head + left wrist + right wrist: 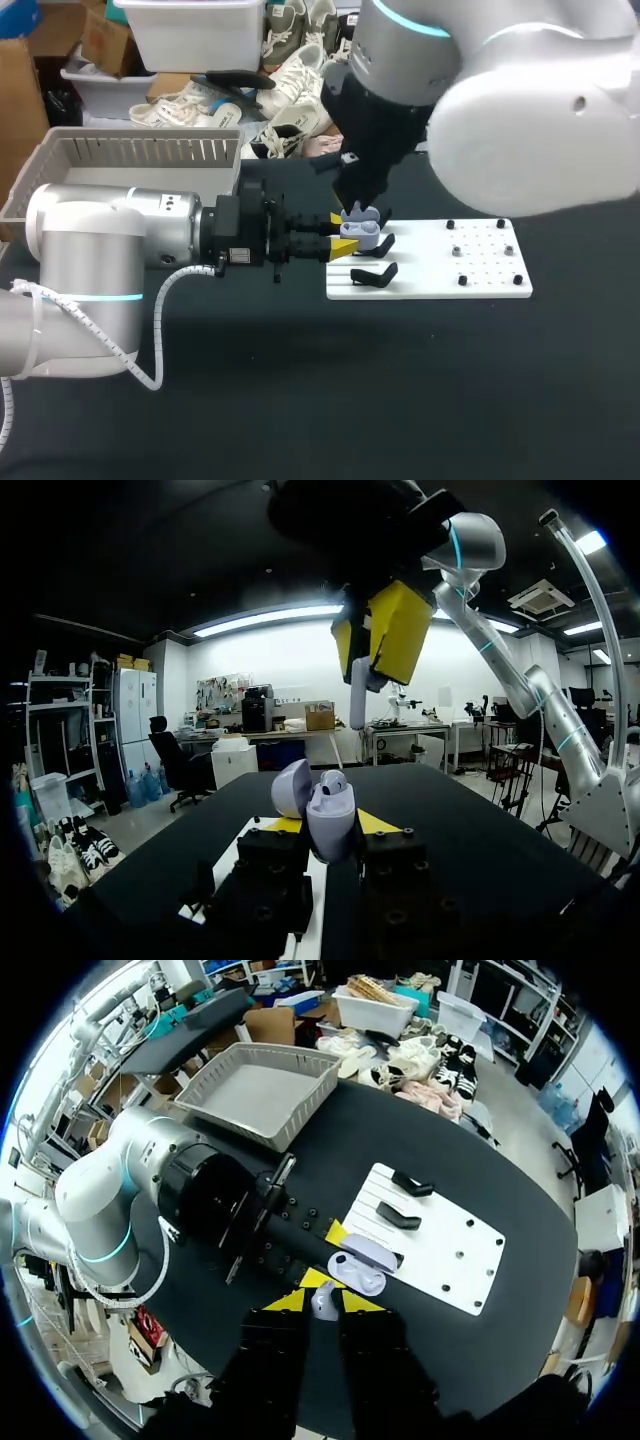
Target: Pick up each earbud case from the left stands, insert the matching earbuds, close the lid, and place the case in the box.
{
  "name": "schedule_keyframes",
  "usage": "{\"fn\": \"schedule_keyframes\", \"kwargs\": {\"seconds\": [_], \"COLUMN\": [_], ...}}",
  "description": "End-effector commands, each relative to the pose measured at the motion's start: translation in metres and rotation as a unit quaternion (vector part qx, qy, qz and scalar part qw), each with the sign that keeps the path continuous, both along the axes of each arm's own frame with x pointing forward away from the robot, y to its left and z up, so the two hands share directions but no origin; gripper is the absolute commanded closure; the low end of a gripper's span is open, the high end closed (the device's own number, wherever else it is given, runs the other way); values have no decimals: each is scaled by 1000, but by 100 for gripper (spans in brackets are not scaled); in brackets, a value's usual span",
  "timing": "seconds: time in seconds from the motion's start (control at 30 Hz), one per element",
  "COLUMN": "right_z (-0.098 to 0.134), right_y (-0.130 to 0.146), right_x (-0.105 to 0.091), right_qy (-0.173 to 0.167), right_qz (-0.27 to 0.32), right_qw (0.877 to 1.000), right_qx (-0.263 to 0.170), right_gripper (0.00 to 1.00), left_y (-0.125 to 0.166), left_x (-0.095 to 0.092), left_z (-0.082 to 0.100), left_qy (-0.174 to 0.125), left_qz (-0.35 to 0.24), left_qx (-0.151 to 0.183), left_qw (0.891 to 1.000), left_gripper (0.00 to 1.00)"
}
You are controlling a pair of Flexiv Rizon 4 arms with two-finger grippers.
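Lavender case (360, 228) sits clamped in left tool (340, 233), below earbud (358, 695) in right tool (370, 652).

A dark, matte table (300, 400) fills the lower half of the head view, running from the left edge across to the right. On it, right of centre, lies a flat white rectangular board (485, 268), its long side running across the frame. Several small dark knobs (455, 250) stand on the right half of the board, set well apart from one another. Rows of tiny holes dot the white surface between them.
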State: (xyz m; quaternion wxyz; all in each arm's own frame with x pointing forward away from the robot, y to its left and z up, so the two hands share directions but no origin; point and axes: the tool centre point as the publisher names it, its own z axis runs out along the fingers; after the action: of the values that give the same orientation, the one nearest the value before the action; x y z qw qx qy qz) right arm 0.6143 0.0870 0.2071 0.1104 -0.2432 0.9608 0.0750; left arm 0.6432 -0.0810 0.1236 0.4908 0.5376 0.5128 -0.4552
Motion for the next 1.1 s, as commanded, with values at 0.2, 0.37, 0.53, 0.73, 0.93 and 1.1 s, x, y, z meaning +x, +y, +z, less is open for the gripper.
{"fn": "schedule_keyframes", "kwargs": {"seconds": [0.2, 0.37, 0.53, 0.73, 0.93, 1.1], "right_z": [-10, -10, -10, -10, -15, -18], "right_y": [1, 1, 1, 1, 2, 3], "right_x": [9, 9, 9, 9, 16, 17], "right_qy": [40, 40, 40, 40, 45, 48], "right_qz": [-12, -12, -12, -12, -18, -13], "right_qw": [999, 999, 999, 999, 999, 999], "right_qx": [-17, -17, -17, -17, -9, -7], "right_gripper": [100, 100, 100, 100, 100, 100], "left_y": [0, 0, 0, 0, 0, 0], "left_x": [0, 0, 0, 0, 0, 0], "left_z": [0, 0, 0, 0, 0, 0], "left_qy": [-1, -1, -1, -1, -1, -1], "left_qz": [1, 1, 1, 1, 1, 1], "left_qx": [-1, -1, -1, -1, -1, -1], "left_qw": [1000, 1000, 1000, 1000, 1000, 1000], "left_gripper": [100, 100, 100, 100, 100, 100]}}
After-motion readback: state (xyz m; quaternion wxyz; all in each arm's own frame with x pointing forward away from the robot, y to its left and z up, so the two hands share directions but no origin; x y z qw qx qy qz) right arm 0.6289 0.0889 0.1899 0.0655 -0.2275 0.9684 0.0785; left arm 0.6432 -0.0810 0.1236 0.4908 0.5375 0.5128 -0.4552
